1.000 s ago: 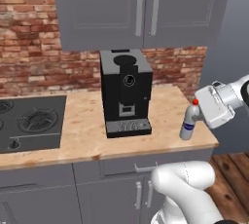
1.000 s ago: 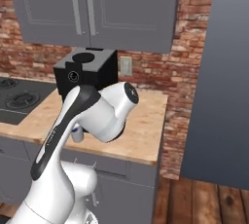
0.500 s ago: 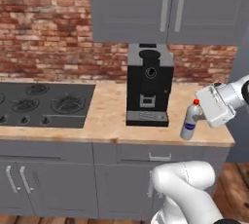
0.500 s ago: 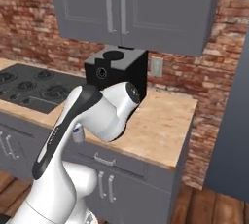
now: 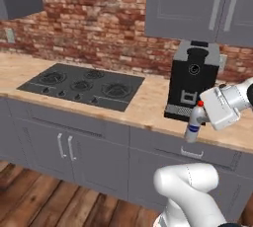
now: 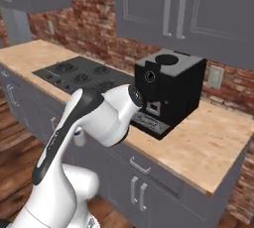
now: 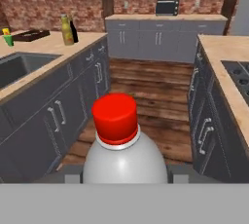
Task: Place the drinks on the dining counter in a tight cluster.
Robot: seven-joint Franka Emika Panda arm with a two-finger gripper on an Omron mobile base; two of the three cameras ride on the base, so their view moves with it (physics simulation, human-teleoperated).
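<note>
We see the gripper [image 5: 201, 120] clamped on the small red-capped bottle [image 5: 194, 125], carried upright in the air for transport. 2 other bottles [image 7: 69, 29] wait together on the dining counter [image 7: 44, 47], likely the cluster spot.

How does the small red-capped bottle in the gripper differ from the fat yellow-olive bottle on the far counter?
The small red-capped bottle is greyish-white with a red cap; the fat yellow-olive bottle is yellow-olive with a red-yellow label. The greyish-white one is held off the counter by the gripper; the yellow-olive one stands on the light speckled dining counter beside the dark wine bottle. Both are upright.
</note>
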